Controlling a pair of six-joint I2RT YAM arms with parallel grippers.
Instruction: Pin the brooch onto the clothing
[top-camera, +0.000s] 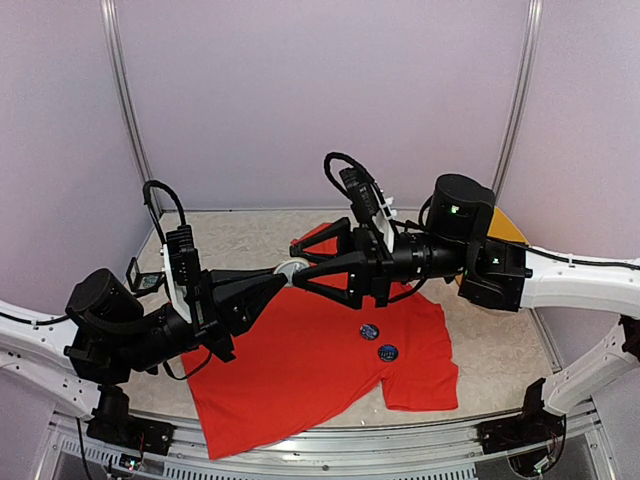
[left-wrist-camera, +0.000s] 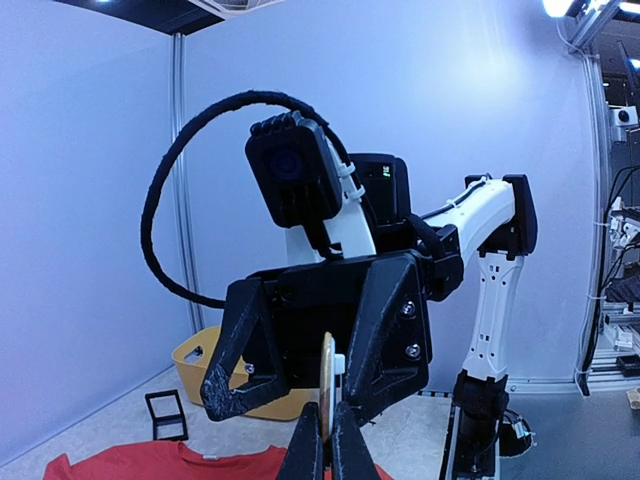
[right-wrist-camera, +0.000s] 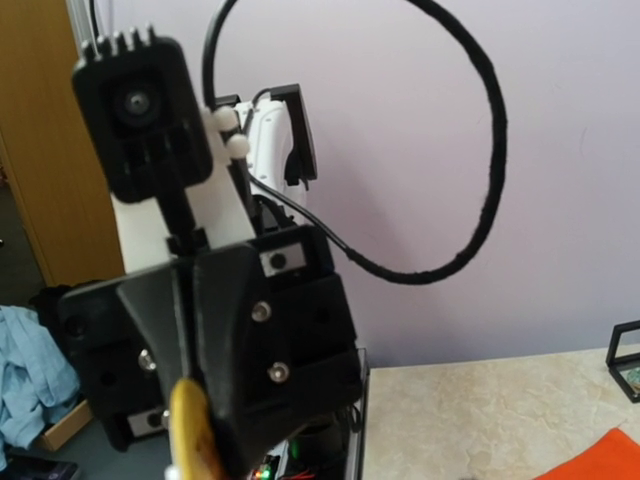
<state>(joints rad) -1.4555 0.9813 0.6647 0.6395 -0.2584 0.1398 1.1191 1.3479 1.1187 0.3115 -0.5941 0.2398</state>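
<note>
The clothing, a red-orange T-shirt (top-camera: 300, 370), lies spread flat on the table. Above its collar my left gripper (top-camera: 283, 272) is shut on the rim of a round brooch (top-camera: 292, 270). In the left wrist view my fingertips (left-wrist-camera: 312, 450) pinch that brooch (left-wrist-camera: 327, 385) edge-on. My right gripper (top-camera: 296, 264) faces it from the other side. Its jaws are open, one on each side of the brooch (right-wrist-camera: 190, 430), and one finger (left-wrist-camera: 390, 340) is close against the brooch's white back piece. Two dark round brooches (top-camera: 369, 331) (top-camera: 388, 352) lie on the shirt.
A yellow basket (top-camera: 508, 228) stands at the back right, behind my right arm, and shows as the basket (left-wrist-camera: 200, 355) in the left wrist view. A small black frame (top-camera: 146, 281) stands at the back left of the table. White rails run around the table.
</note>
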